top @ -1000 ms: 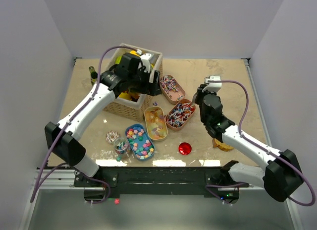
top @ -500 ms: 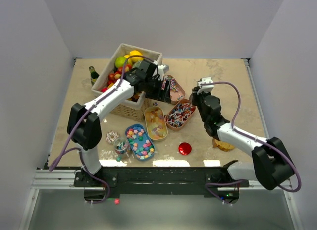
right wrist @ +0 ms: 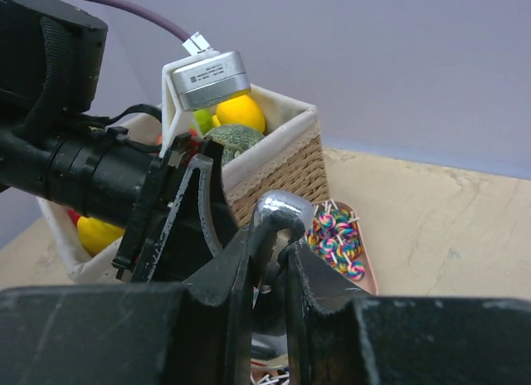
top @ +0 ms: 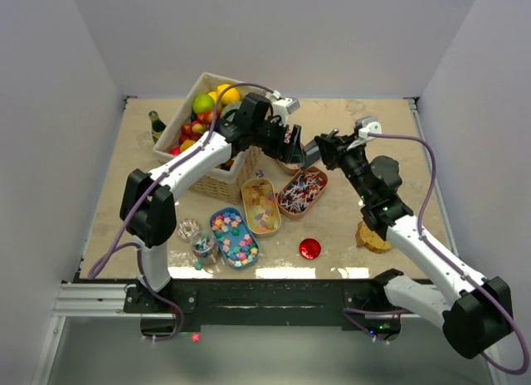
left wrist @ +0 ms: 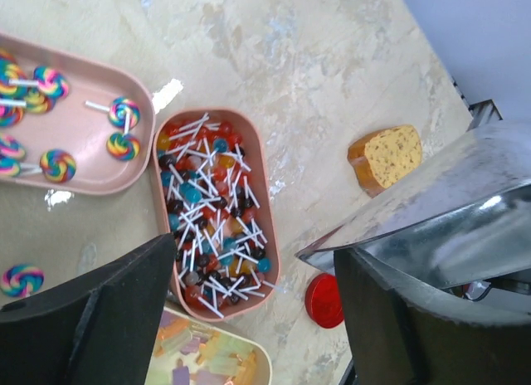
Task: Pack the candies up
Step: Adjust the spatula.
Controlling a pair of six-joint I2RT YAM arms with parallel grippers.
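- Candies [left wrist: 207, 211] are left unpacked: they are spread over four open trays [left wrist: 154, 179] on the table [top: 373, 119], in front of the basket [top: 217, 182] and to its right.
- The left arm [top: 178, 165] has been swung off the basket, which it covered a second ago, and reached across to the table's middle. The fruit [top: 203, 103] in the basket is uncovered again.
- The right arm [top: 415, 236] has been lifted and stretched leftward from its lower place beside the trays, so that both arms are now brought together above them.
- The left gripper [left wrist: 257, 256] is held over the trays with its jaws wide apart, and nothing is clamped in it.
- The right gripper [right wrist: 275, 244] is clamped on the rounded handle of a metal scoop [left wrist: 423, 211], whose bowl is seen just beside one finger of the left gripper.
- A handover of the scoop is judged to be under way, ahead of any scooping.
- The red disc [top: 310, 249] is unmoved.
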